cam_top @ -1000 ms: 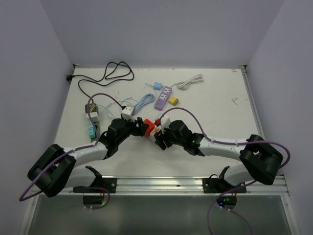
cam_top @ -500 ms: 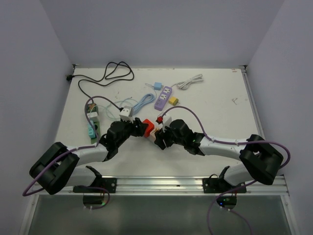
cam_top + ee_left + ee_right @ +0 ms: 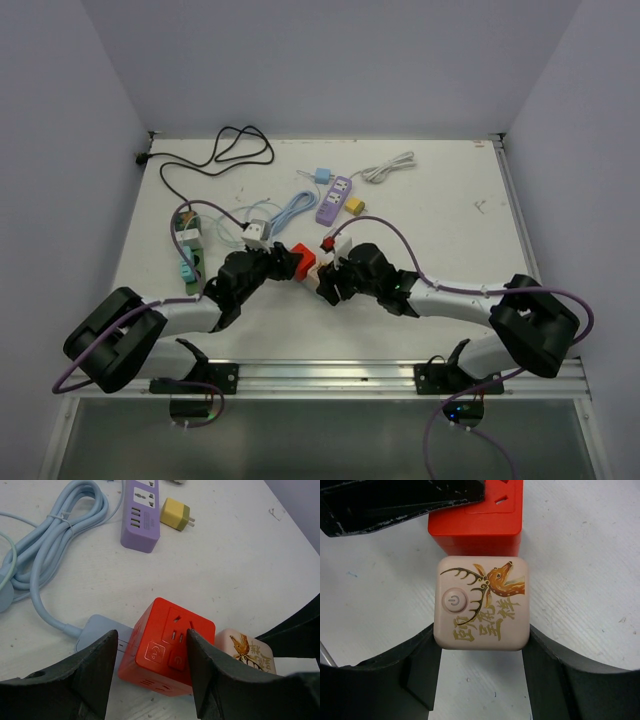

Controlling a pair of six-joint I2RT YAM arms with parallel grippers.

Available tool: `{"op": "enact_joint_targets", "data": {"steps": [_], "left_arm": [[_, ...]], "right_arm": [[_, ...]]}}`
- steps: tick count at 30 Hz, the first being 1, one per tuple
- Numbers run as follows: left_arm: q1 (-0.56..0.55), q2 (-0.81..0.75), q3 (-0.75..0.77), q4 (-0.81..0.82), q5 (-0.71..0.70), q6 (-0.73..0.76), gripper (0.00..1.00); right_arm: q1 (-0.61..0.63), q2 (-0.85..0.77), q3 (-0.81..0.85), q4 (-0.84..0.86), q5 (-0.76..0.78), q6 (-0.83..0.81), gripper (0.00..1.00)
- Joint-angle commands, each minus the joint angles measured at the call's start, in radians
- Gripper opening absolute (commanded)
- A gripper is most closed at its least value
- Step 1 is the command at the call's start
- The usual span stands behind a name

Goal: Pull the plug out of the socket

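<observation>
Red socket cube (image 3: 167,652) sat between the fingers of the left gripper (image 3: 152,645); both pads looked pressed to its sides, so I read it as clamped, though contact on the far side was hard to confirm. Pink plug (image 3: 481,602), printed with a deer and a power button, sat squarely between the right gripper (image 3: 481,640) fingers (image 3: 422,665), which were closed against two opposite faces. No gap showed between plug and cube in the right wrist view, so the plug was not yet out. Judgement: reach and both grips done, with the cube braced on one side and the plug held on the other. The separating pull was left, straight away from the cube face. A light blue adapter (image 3: 100,630) lay just beyond the left fingertips, touching the cube.
</observation>
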Motion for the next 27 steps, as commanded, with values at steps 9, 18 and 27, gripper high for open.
{"op": "enact_joint_targets", "data": {"steps": [9, 18, 27], "left_arm": [[0.004, 0.077, -0.03, -0.111, -0.042, 0.042, 0.59], [0.004, 0.074, -0.044, -0.109, -0.048, 0.034, 0.59], [0.004, 0.077, -0.044, -0.111, -0.041, 0.033, 0.59]], "right_arm": [[0.213, 0.004, 0.123, -0.064, 0.378, -0.126, 0.3], [0.098, -0.054, 0.085, -0.04, 0.158, 0.01, 0.34], [0.015, -0.051, 0.093, -0.051, 0.027, 0.033, 0.33]]}}
